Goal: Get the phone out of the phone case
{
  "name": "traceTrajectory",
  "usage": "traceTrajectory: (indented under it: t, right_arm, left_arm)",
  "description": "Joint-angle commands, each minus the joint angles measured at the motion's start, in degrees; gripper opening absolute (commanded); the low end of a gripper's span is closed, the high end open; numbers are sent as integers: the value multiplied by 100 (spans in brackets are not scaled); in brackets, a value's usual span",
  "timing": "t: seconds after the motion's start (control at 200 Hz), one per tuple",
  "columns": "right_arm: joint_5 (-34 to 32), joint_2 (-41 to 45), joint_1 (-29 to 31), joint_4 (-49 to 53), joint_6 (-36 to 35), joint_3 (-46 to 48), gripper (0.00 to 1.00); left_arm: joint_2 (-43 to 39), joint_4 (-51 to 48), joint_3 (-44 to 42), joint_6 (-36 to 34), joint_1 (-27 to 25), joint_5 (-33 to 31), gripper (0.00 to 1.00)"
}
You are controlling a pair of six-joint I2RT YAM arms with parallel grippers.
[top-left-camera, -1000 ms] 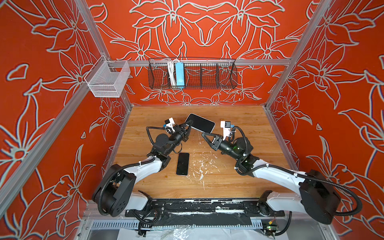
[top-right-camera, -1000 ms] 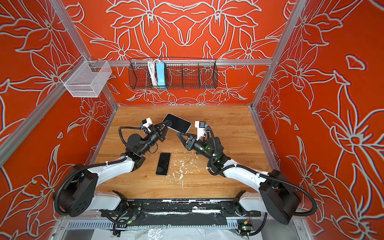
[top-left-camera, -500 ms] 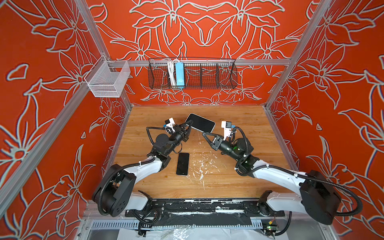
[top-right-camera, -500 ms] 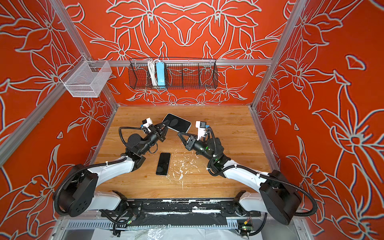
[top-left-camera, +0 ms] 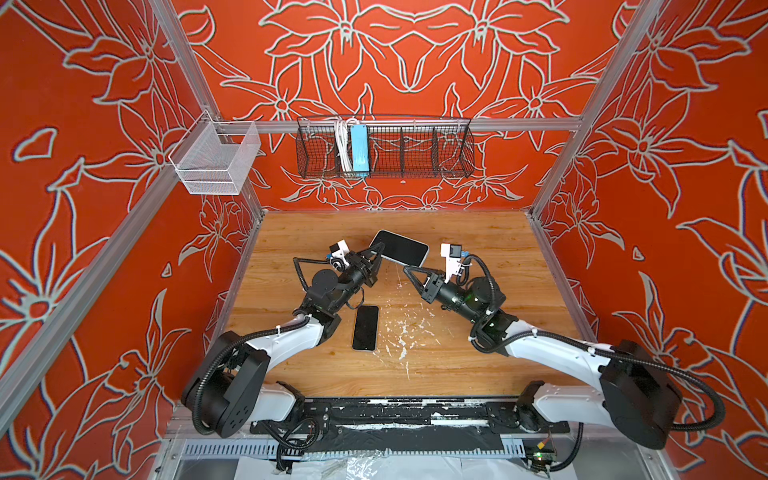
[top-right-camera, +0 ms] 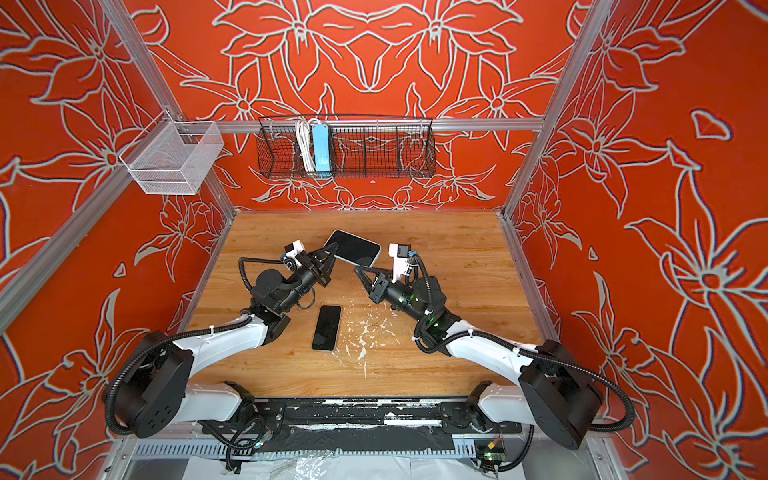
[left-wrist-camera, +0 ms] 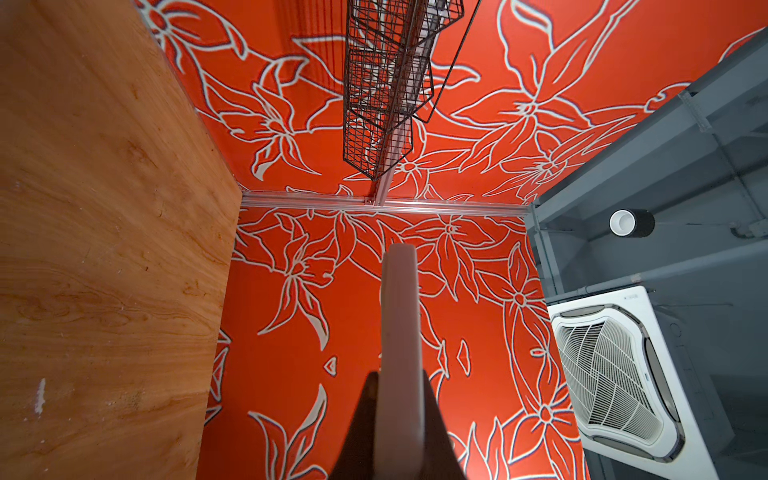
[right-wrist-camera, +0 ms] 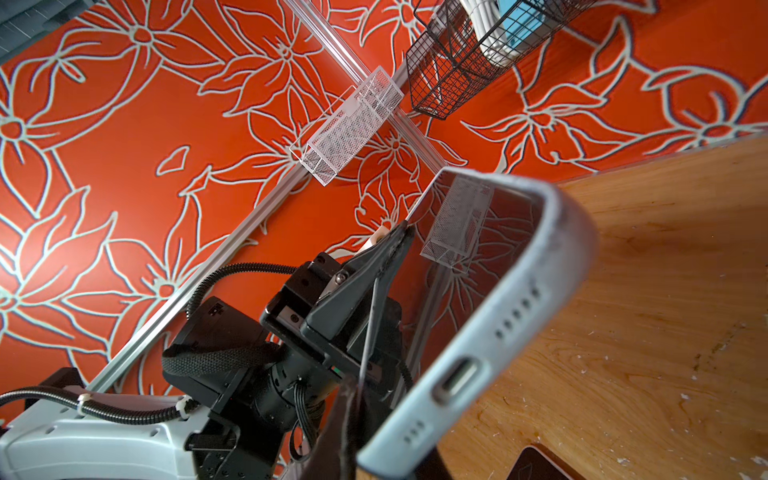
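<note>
Top views: dark-screened phone (top-left-camera: 401, 248) in pale grey phone case (right-wrist-camera: 490, 345), held above wooden tabletop (top-left-camera: 449, 365).
Left fingers (top-left-camera: 374, 252): clamped on case's end.
Right fingers (top-left-camera: 411, 273): closed, beside port end.
Long axis: crosswise, screen up.

matt case (right-wrist-camera: 498, 316), scuffed wood table (top-left-camera: 478, 232)

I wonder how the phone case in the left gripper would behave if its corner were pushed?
The phone case has a matte, rounded rim, so its corner probably flexes. Its glossy face mirrors the wall, so likely slippery. Pinched at one edge by the left gripper, it may pivot.
</note>
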State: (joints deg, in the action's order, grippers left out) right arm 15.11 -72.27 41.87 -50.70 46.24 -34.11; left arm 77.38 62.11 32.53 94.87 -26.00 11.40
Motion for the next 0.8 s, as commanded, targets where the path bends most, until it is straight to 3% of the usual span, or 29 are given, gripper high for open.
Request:
traceTrajectory:
  t: [0.0, 0.245, 0.796]
  right_arm:
    - [-248, -83, 32, 401, -530, 59, 13]
    - [-457, -99, 45, 569, -800, 129, 12]
    - [-562, -483, 37, 58, -622, 302, 12]
  left_arm:
    - [-305, 676, 155, 467, -79, -61, 0]
    - [-490, 657, 291, 554, -107, -41, 0]
    - [-646, 757, 413, 668, -151, 17, 0]
